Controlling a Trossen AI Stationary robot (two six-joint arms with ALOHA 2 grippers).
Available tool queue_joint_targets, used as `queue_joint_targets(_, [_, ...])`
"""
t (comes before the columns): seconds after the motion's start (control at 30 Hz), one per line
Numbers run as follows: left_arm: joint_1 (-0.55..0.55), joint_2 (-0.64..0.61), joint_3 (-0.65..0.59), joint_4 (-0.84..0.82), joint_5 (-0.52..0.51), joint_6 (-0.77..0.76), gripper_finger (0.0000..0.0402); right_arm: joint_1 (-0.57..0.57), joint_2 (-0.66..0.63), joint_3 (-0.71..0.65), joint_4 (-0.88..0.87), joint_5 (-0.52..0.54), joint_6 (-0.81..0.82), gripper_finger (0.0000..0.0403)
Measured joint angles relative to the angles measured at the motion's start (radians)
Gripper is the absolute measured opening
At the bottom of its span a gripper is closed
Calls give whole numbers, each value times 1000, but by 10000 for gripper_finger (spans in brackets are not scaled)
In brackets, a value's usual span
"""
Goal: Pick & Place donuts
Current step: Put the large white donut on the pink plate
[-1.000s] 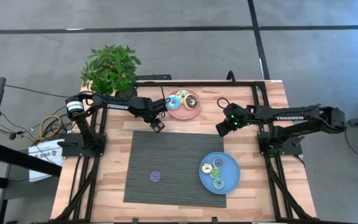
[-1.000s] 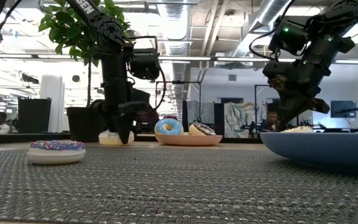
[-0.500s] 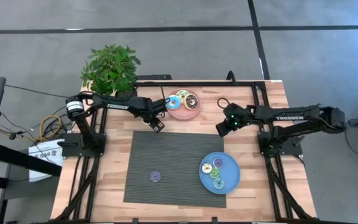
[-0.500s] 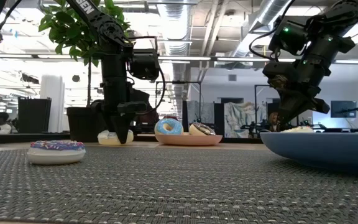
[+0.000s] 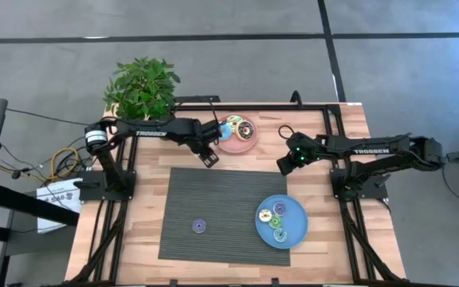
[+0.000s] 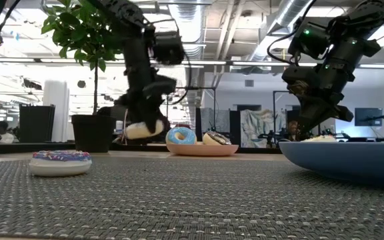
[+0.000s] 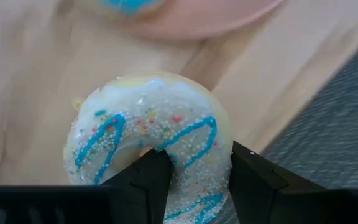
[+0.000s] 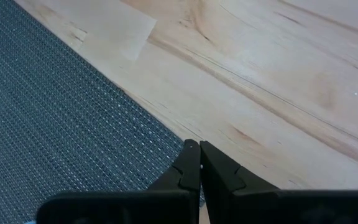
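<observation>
Worktop (image 5: 150,231): pale, smooth wood grain. Mat (image 5: 229,199): dark, coarse woven weave. White donut (image 7: 154,146): glossy icing, rough with sprinkles. Left hand (image 7: 194,186): matt black plastic fingers.

We see the left gripper (image 7: 191,180) reaching across from the table's left edge, raised off the surface, its fingers (image 7: 143,183) clamped on a white donut (image 7: 151,137). The right gripper (image 8: 199,163) hangs with its arm folded inward from the right side, fingertips pressed together.
</observation>
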Motion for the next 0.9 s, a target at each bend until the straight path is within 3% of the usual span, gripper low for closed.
queue_joint_targets(0.17, [-43,0,77,57,-26,105,134,0,0,0,0,0,0,1])
queue_joint_targets(0.5, [-134,29,112,347,-157,312,134,0,0,0,0,-1,0,1])
queue_joint_targets(0.73, [-132,188,295,213,-169,314,134,0,0,0,3,-2,0,1])
queue_joint_targets(0.9, [-136,306,443,67,-263,324,134,0,0,0,0,-3,0,1])
